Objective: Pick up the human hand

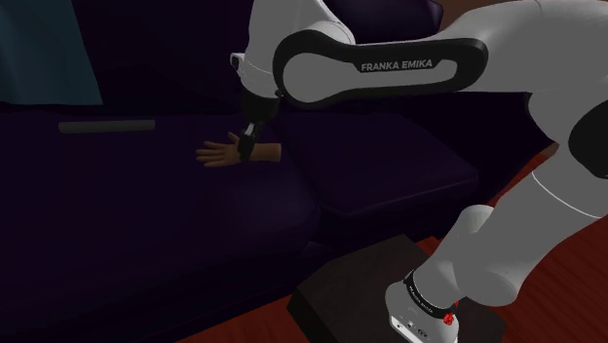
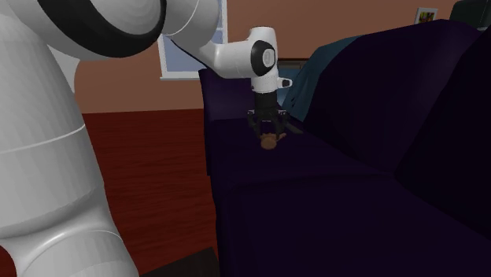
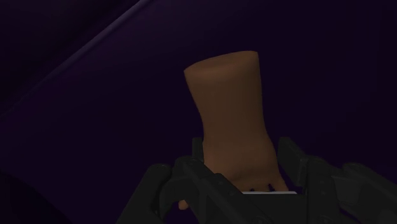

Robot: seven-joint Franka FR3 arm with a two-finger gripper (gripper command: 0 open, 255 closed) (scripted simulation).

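A deep purple sofa (image 2: 338,212) took up most of the dim room, with a teal cloth (image 1: 44,49) lying against its backrest. Beside it stretched a reddish wooden floor (image 2: 149,165). Behind stood a terracotta wall (image 2: 118,79) with a white-framed window (image 2: 185,59) and a small picture (image 2: 426,14).

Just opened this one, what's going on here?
A white Franka arm reaches down to a dark purple sofa, where a brown model human hand lies on the seat. The black pincer straddles it near the wrist, with its fingers still open around it. The hand does not look lifted yet.
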